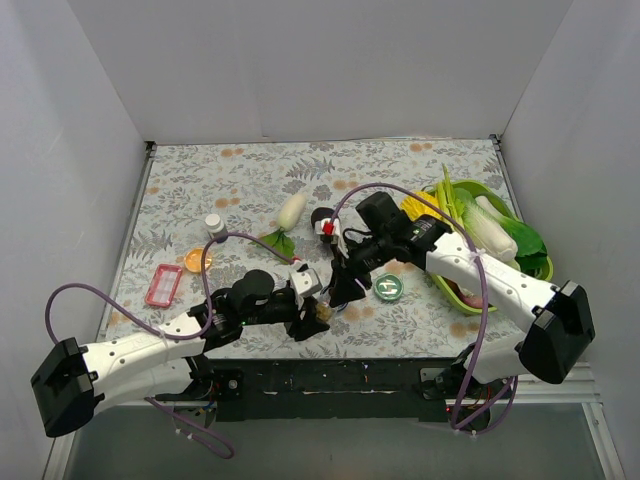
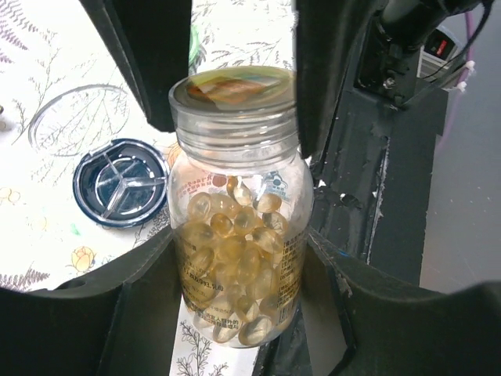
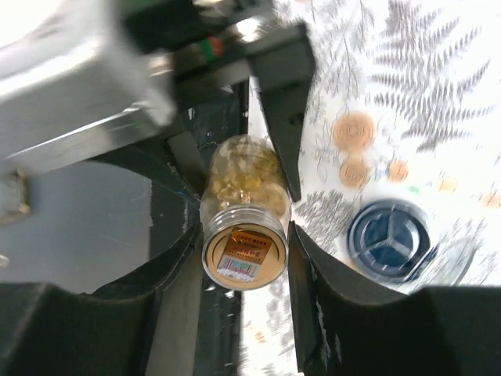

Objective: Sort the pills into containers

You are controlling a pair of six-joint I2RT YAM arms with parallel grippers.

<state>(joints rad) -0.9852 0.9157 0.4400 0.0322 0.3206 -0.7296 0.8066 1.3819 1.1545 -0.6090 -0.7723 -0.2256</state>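
A clear amber bottle point(image 2: 235, 164), full of yellow softgel pills and closed with a yellowish cap point(image 3: 244, 256), hangs just above the table's near edge. My left gripper point(image 2: 239, 270) is shut on the bottle's body; it also shows in the top view point(image 1: 314, 318). My right gripper point(image 3: 245, 252) is shut on the cap from the opposite end; it also shows in the top view point(image 1: 345, 291). A round silvery-blue tin point(image 2: 121, 182) lies on the cloth beside the bottle. A green-topped tin point(image 1: 388, 288) lies right of my right gripper.
A lime-green vegetable tray point(image 1: 538, 268) with greens sits at the right. A white radish point(image 1: 290, 210), a small white bottle point(image 1: 215, 225), an orange disc point(image 1: 196, 261) and a pink box point(image 1: 163, 285) lie on the floral cloth. The black mounting rail point(image 1: 330, 378) runs along the near edge.
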